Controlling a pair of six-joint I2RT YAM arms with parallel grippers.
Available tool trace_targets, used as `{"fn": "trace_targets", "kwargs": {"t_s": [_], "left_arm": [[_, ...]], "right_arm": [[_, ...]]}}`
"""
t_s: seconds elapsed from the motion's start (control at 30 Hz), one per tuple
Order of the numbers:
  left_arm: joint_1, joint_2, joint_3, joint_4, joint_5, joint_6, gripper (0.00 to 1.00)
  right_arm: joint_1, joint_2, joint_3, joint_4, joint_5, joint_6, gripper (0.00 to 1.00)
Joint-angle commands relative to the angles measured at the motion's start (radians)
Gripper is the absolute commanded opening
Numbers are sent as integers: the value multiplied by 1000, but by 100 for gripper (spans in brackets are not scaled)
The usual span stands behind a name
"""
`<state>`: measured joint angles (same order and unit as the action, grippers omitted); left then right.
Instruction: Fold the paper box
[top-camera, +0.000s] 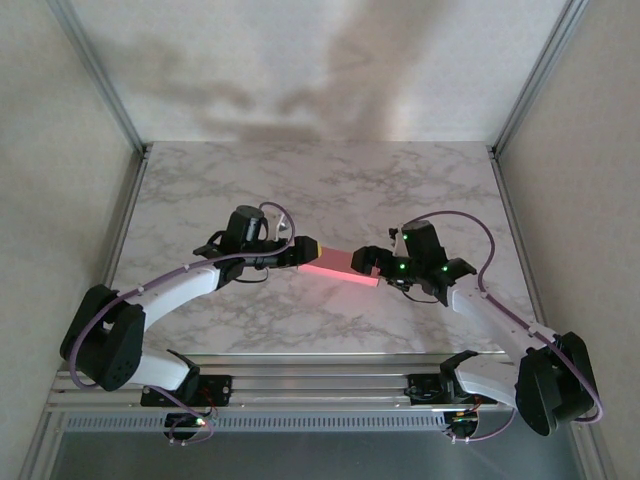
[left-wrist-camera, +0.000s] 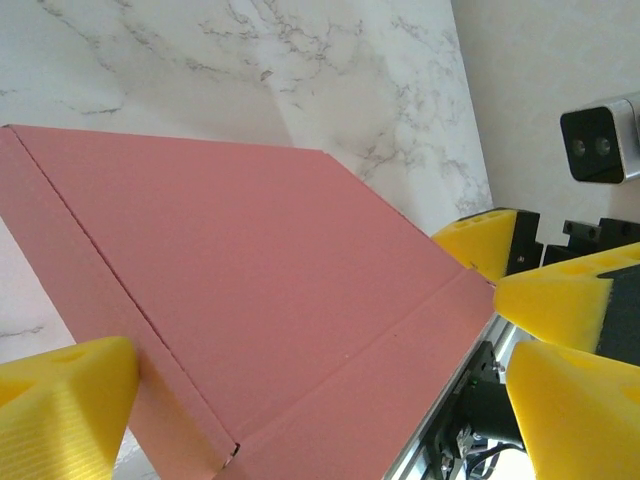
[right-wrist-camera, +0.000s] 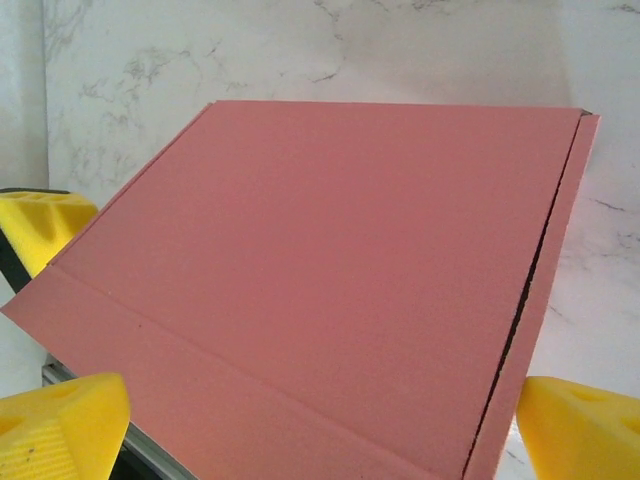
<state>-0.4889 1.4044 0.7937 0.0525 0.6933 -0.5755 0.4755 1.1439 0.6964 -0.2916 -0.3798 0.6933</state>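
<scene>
Arms (top-camera: 190, 285) bent inward; left tool (top-camera: 303, 250), right tool (top-camera: 366, 262) wide open, straddling paper box (top-camera: 335, 264) ends

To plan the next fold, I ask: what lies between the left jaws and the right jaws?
The pink paper box spans that stretch, seen in the top external view.

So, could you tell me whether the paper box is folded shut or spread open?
Folded shut: the paper box shows one flat pink face, a flap closed along its edge, no white side visible.
</scene>
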Motion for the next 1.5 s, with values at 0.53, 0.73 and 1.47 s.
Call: {"fn": "trace_targets", "kwargs": {"t_s": [0.53,0.73,1.47], "left_arm": [[44,-1,23,10,14,-42,96],[50,16,21,24,5,-47,98],[69,66,69,23,-32,-74,99]], "right_arm": [[-49,62,117,-11,-96,16,99],[-48,84,111,4,-96,18,99],[-50,174,171,18,-86,19,99]]}}
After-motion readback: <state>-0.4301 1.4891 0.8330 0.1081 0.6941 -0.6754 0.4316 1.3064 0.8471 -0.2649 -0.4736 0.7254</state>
